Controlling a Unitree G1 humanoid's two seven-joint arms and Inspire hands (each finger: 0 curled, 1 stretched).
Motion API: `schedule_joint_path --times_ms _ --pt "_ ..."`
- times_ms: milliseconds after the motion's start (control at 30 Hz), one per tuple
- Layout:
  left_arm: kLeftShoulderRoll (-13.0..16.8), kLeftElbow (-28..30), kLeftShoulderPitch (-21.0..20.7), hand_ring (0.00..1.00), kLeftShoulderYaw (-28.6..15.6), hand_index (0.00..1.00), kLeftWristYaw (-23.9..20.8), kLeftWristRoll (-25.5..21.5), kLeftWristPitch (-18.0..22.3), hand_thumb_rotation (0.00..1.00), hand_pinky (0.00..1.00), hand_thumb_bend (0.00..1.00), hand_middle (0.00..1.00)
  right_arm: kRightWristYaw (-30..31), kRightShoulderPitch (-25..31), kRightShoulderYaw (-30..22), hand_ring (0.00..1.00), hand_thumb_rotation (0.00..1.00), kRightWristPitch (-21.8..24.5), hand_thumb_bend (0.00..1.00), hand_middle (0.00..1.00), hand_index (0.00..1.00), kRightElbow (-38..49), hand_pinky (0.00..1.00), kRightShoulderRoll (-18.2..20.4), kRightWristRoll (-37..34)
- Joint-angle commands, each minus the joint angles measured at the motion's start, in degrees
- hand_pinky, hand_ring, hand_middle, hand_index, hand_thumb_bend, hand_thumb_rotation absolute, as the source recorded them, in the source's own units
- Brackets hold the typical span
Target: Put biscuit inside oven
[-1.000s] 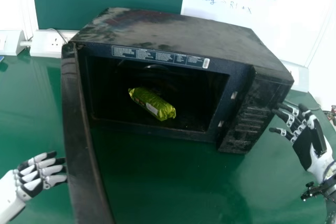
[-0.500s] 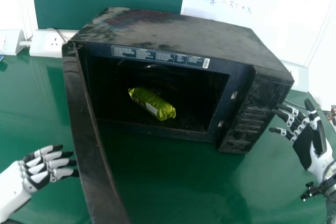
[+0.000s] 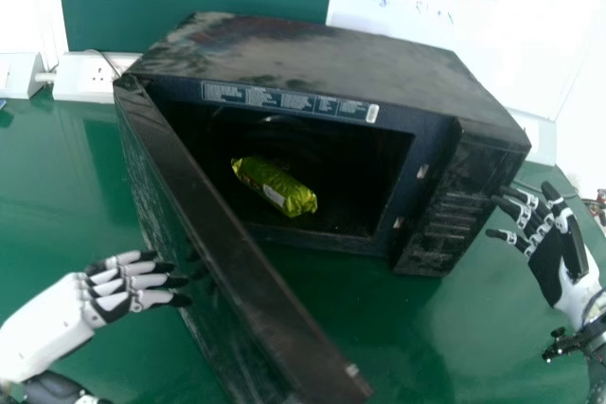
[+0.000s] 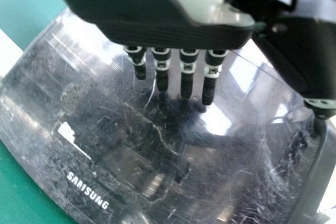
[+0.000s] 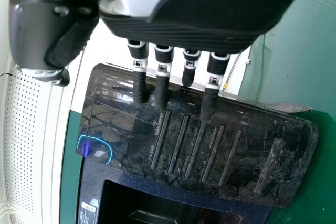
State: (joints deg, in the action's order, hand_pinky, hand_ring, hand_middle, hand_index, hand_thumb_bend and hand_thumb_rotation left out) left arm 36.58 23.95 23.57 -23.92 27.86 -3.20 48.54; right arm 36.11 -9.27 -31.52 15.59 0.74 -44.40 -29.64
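In the head view the biscuit packet (image 3: 275,186), green and shiny, lies inside the black oven (image 3: 322,63). The oven door (image 3: 237,253) stands partly open, angled toward the front. My left hand (image 3: 118,292) is at the door's outer face, its straight fingertips at or very near the surface. In the left wrist view the left hand (image 4: 187,72) has its fingers extended against the glossy door (image 4: 131,145). My right hand (image 3: 554,253) is beside the oven's right side, fingers extended. In the right wrist view the right hand (image 5: 163,77) is by the control panel (image 5: 210,145).
A green table (image 3: 379,338) carries the oven. White socket boxes (image 3: 90,78) with a cable stand behind its left side, and a whiteboard (image 3: 530,35) with handwriting is behind it.
The oven door has swung inward to the right, partway toward the opening. My left hand has moved right along with it. The right hand and the biscuit have stayed put.
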Motion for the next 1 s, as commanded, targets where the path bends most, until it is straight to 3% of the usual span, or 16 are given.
schedule_joint_path --times_ms 0,500,633,833,967 --pt "0.5 -0.2 -0.6 0.81 1.4 0.83 0.5 -0.8 -0.8 1.00 0.67 0.99 0.85 0.1 0.2 -0.4 0.88 1.00 -0.4 0.71 0.84 0.83 -0.2 0.75 0.4 0.1" --pt "1.4 -5.1 -10.1 0.80 8.7 0.82 2.2 -0.1 -2.2 1.00 0.65 0.98 0.84 -0.6 0.0 -0.2 0.89 1.00 -0.9 0.67 0.86 0.83 -0.1 0.74 0.7 1.1" --pt "2.1 -5.4 -11.4 0.80 11.0 0.82 3.5 -3.5 -5.6 1.00 0.66 0.99 0.84 -0.8 0.2 -0.3 0.89 1.00 -0.8 0.71 0.85 0.83 0.2 0.74 0.8 1.1" --pt "1.6 -6.9 -13.3 0.80 11.6 0.82 3.6 -6.9 -8.0 1.00 0.65 0.98 0.84 0.4 -0.1 -0.2 0.83 1.00 -1.2 0.60 0.77 0.77 -0.3 0.72 0.6 0.7" --pt "2.6 -6.6 -13.1 0.80 11.2 0.82 4.8 -6.3 -8.6 1.00 0.65 0.98 0.84 0.0 0.1 -0.3 0.84 1.00 -1.1 0.68 0.78 0.76 0.3 0.73 0.7 1.0"
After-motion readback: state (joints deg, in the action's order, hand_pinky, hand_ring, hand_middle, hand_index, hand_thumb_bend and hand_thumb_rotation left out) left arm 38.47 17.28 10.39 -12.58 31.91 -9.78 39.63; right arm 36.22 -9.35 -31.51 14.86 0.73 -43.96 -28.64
